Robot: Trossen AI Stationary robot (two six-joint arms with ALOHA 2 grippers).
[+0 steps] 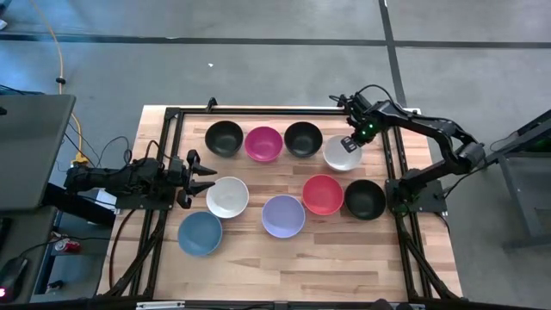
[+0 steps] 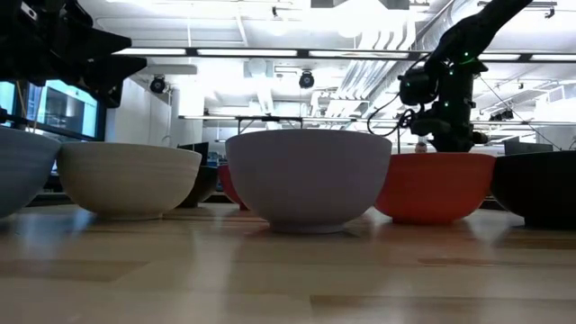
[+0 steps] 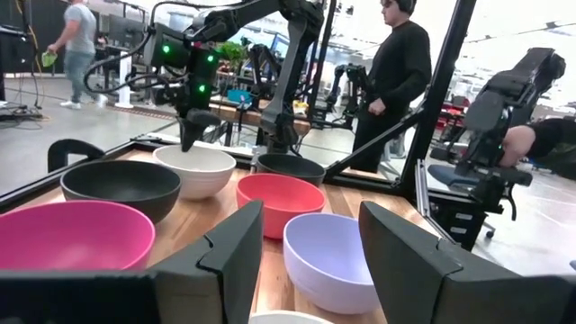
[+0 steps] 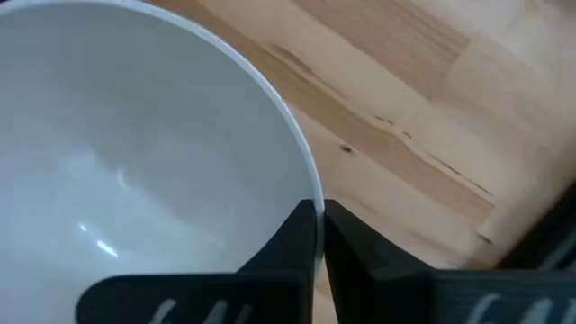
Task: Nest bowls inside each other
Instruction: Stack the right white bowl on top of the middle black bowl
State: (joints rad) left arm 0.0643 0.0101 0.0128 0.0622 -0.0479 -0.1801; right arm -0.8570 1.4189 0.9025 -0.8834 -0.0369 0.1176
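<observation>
Nine bowls stand on the wooden table (image 1: 344, 258). The far row holds a black bowl (image 1: 224, 138), a magenta bowl (image 1: 263, 144), a second black bowl (image 1: 303, 139) and a white bowl (image 1: 340, 157). The near row holds a second white bowl (image 1: 227, 197), a lavender bowl (image 1: 283, 216), a red bowl (image 1: 323, 195), a third black bowl (image 1: 364, 199) and a blue bowl (image 1: 200, 233). My right gripper (image 1: 349, 142) is shut on the far white bowl. My left gripper (image 1: 205, 176) is open and empty, just left of the near white bowl. My right gripper pinches the far white bowl's rim (image 4: 309, 191) on its far side, one finger inside the bowl and one outside. The fingers come from above, pointing down (image 3: 186, 135). The bowl stays upright and seems to rest on the table in the left wrist view (image 3: 193, 173).
A black metal frame (image 1: 258, 112) runs along the table's edges, with posts at the left and right. A person (image 3: 391, 72) stands beyond the table's right side and another (image 3: 76, 40) walks farther off. Bare wood lies along the near edge.
</observation>
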